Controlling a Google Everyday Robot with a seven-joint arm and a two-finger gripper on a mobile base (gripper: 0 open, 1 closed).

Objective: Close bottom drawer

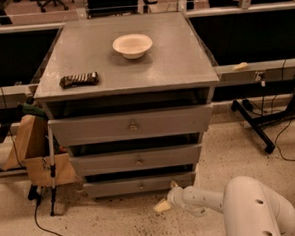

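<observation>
End effector (pixel 163 205), fully open, sits low at 5 o'clock of the bottom drawer (pixel 122 186); I judge an off-centre push could skew and jam it.

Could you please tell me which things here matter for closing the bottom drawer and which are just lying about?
Job: slim grey bottom drawer; robot's pale gripper, low before its right half.
Lying about: cream round bowl; dark snack wrapper.

Lab or workshop, speckled floor (pixel 119 227), cables (pixel 50 230), office chair (pixel 50 1), gripper (pixel 162 206) low by bottom drawer (pixel 139 184)
</observation>
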